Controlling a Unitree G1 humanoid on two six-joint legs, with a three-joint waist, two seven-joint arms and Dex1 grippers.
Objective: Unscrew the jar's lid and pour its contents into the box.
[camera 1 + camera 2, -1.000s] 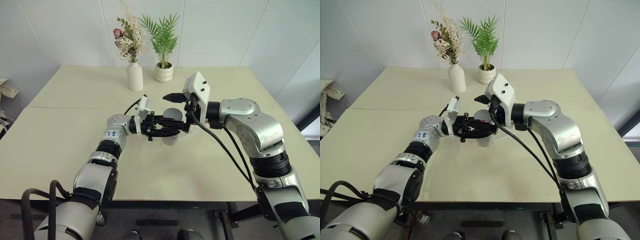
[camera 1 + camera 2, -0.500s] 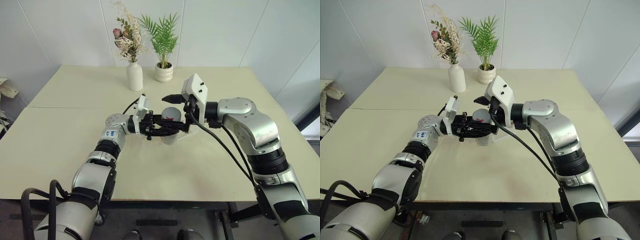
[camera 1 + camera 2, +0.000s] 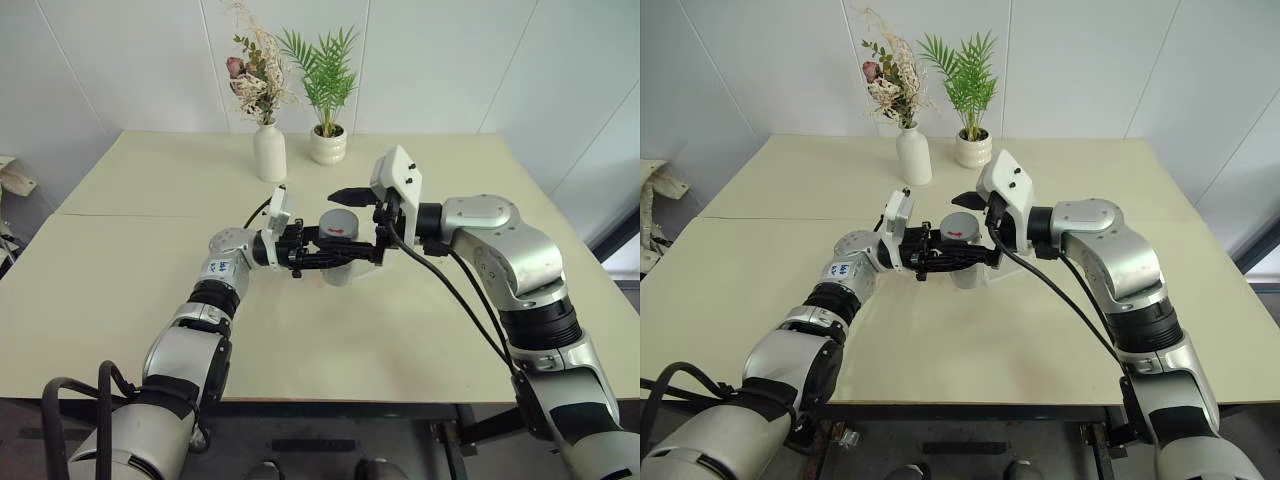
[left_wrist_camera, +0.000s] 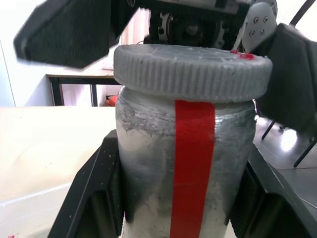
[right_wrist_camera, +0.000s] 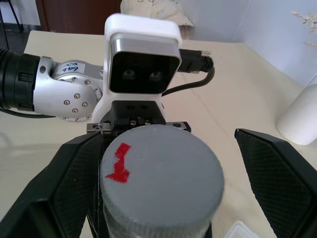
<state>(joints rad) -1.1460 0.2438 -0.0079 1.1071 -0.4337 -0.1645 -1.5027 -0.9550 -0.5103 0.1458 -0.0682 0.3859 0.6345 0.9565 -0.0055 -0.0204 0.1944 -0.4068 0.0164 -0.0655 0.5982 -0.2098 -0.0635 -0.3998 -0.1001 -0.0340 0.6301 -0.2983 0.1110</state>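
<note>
Pale yellow table (image 3: 120, 280), white walls (image 3: 130, 60), vase (image 3: 268, 152) & pot (image 3: 328, 146) at back

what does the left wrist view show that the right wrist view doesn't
Left wrist view: the jar seen side-on, with a red strip running down its wall, clamped between the left end effector's fingers.

Right wrist view: the lid's top with its red mark, the left arm's wrist camera, and the white vase.

Both: the grey ribbed lid, on the jar, with the right end effector's fingers open on either side.
</note>
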